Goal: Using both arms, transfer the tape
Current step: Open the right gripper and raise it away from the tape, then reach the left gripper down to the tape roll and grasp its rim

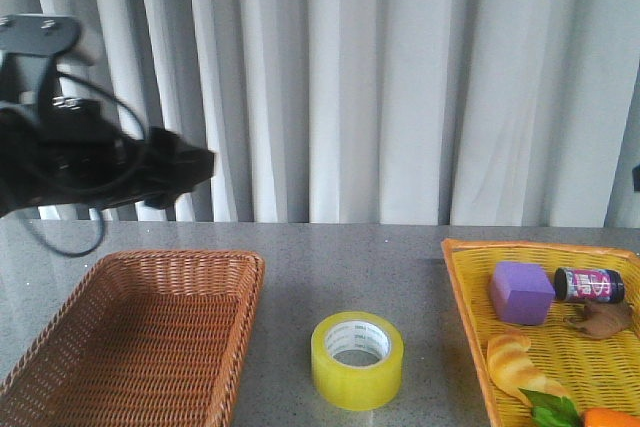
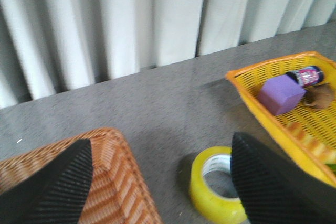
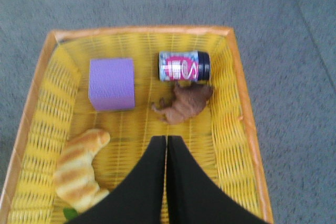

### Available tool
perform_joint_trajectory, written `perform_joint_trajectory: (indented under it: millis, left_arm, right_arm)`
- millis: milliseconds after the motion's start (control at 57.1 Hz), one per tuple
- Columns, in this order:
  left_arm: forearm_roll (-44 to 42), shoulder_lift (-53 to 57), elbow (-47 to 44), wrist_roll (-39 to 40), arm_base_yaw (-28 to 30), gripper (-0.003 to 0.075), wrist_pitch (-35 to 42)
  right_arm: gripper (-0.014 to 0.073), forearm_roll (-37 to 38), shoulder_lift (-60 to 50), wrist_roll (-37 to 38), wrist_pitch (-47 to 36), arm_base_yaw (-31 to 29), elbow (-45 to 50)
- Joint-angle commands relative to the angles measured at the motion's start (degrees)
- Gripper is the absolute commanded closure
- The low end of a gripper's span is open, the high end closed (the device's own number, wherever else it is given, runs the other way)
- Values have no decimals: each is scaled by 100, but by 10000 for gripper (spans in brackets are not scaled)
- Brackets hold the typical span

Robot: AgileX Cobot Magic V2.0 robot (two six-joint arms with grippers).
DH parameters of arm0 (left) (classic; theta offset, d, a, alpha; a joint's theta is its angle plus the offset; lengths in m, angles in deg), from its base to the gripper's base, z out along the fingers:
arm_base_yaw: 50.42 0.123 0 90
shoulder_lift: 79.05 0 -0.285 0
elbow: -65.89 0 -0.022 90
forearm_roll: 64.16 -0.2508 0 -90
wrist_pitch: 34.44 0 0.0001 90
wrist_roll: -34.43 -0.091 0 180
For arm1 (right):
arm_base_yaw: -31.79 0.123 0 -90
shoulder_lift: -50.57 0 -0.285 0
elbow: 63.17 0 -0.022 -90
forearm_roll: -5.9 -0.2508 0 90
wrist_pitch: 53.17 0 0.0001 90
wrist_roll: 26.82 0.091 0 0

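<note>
Presently nothing of the transfer is done: tape (image 1: 357, 360) sits untouched on the grey counter (image 1: 350, 267), lower centre of the front frame, between the brown wicker basket (image 1: 140, 332) at lower left and the yellow basket (image 1: 470, 317) at lower right. Roll stands flat, hole up; translucent yellow, white printed core. My left end effector (image 2: 157, 182) hangs raised at upper left, fingers spread, empty. My right end effector (image 3: 166, 153) is pressed closed, empty, over the yellow basket. Pickup, handover, placement all remain.
</note>
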Motion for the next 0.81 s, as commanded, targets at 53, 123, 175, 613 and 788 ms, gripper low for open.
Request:
perform_joint_trajectory:
  millis: [53,123,175,613,788]
  left_arm:
    - [74,-571,882,-11,-347,185,246]
    - [47,-1011,1285,-11,-500,185,83]
    - [47,-1394,1573,-11,-611,185,-86]
    - [-757,-3796,3084,630,-1010,185,-1097]
    - [-799,-4032,3093,704,-1010,185,-1039]
  right_arm:
    - [602,-48,-185,-67,-313,-38,60]
    - [602,-48,-163,-67,-277,-38,60]
    - [602,-48,-152,-67,-277,-38,60]
    - [602,-48,-155,-67,-277,-38,60]
    - [602,-48,-155,-67,-277,-38,60]
